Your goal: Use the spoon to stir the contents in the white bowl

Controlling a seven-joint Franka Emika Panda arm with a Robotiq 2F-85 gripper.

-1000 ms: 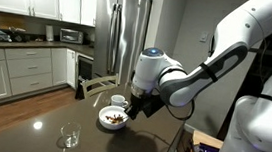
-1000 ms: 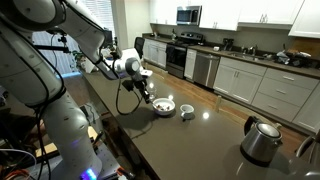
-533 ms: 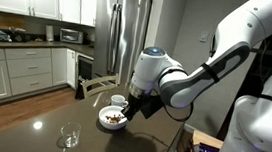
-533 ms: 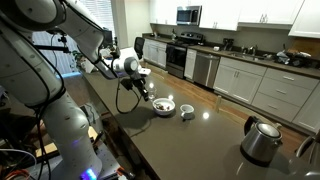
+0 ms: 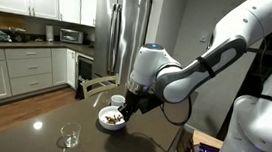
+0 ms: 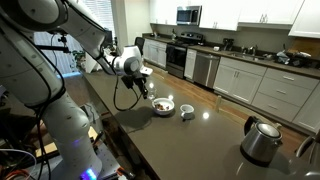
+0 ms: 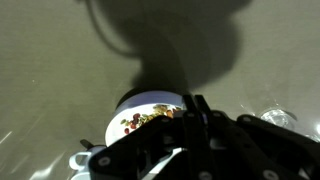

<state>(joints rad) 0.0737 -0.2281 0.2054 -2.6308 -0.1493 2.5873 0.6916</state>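
**Progress.** The white bowl (image 5: 113, 119) stands upright on the dark table (image 5: 21, 125). In that view it sits toward the table's far edge and away from every corner. The contents (image 7: 148, 121), brown and tan bits, lie heaped inside the bowl, and none show on the table around the rim. A small white cup (image 6: 186, 111) stands just beside the bowl. A clear glass (image 5: 69, 137) stands well apart, toward the near edge.

The gripper (image 5: 124, 108) hangs just beside the bowl, above its rim, with the wrist tilted down at the heap.

- Judged done: the arm has reached the bowl and the tool end is at or just above the contents.
- Judged left: the stirring passes, or what remains of them. One moment cannot show how much mixing has taken place. After that, the tool has to be lifted clear.

**Tool.** In the wrist view the gripper body is a dark mass across the lower frame, covering the bowl's near rim.

- The spoon cannot be told apart from the dark fingers in any view. It is possibly in the grip with its tip in the heap, but this is unconfirmed.
- The jaws are shut, but whether they are empty or clamped on a thin handle is unknown.
- No contact between the fingers and the bowl rim can be made out.
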